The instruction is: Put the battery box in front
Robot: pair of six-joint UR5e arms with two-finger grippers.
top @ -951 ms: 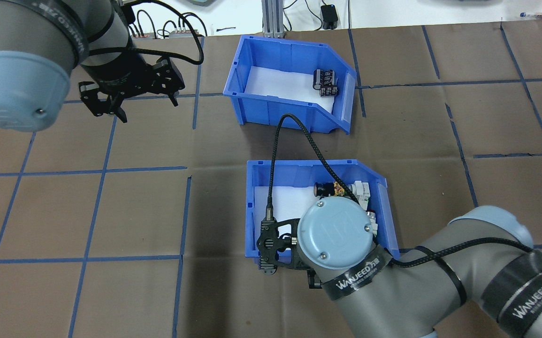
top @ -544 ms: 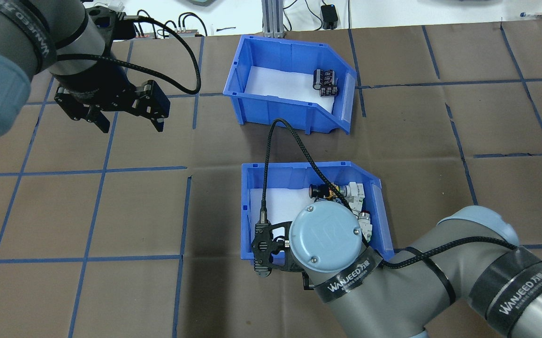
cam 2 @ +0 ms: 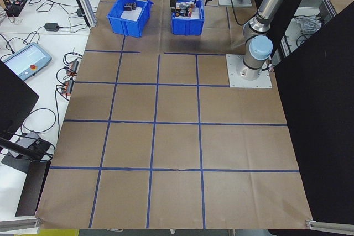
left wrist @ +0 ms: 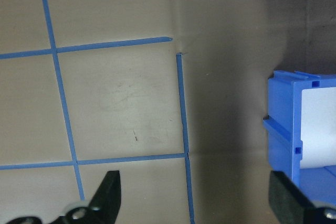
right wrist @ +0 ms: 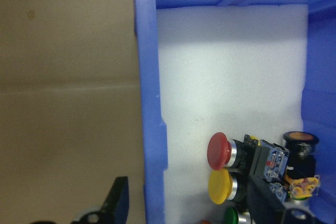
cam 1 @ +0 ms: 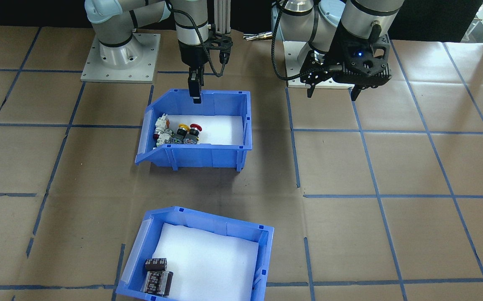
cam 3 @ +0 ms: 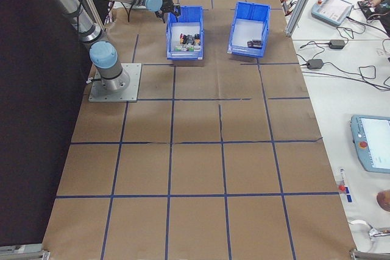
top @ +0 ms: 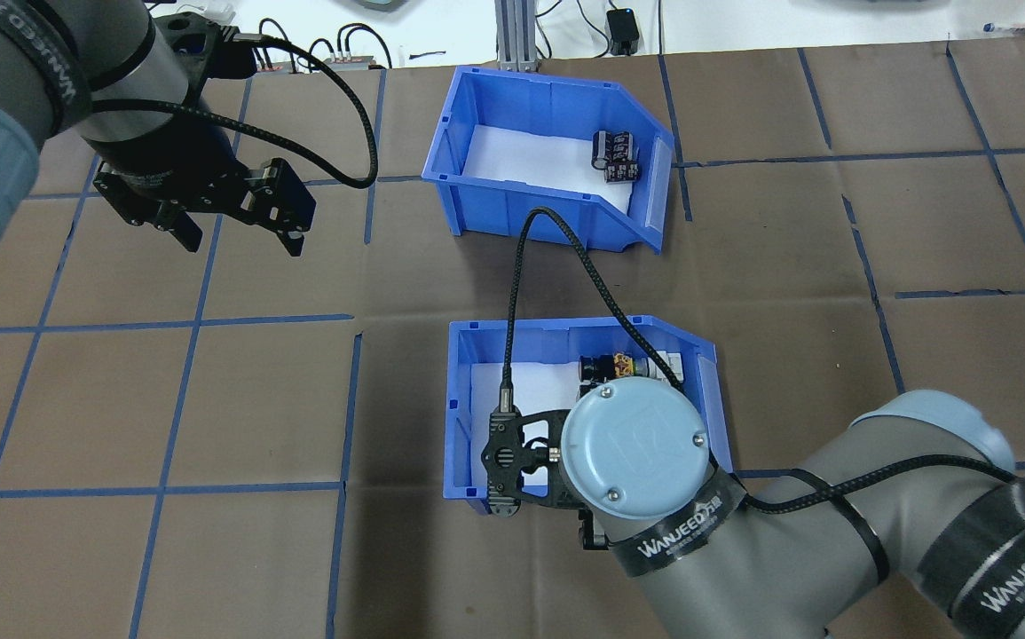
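Note:
The battery box (top: 512, 191) is a blue bin with white foam. It stands at the far side of the table, its dark batteries (top: 616, 157) by the sloped front. The front-facing view shows the battery box (cam 1: 224, 228) nearest the camera. A second blue bin (top: 468, 417) holding push-button switches (right wrist: 226, 169) sits closer to the robot. My right gripper (right wrist: 189, 203) straddles that bin's near wall (right wrist: 151, 129), one finger outside and one inside, with a wide gap between them. My left gripper (top: 241, 244) hangs open over bare paper to the left of both bins.
Brown paper with a blue tape grid covers the table. An aluminium post (top: 516, 35) and cables stand behind the battery box at the far edge. The arms' base plates (cam 1: 120, 58) lie behind the switch bin.
The switch bin has slid a little to the left and toward the robot. My left gripper has swung left and nearer. The battery box has not moved.

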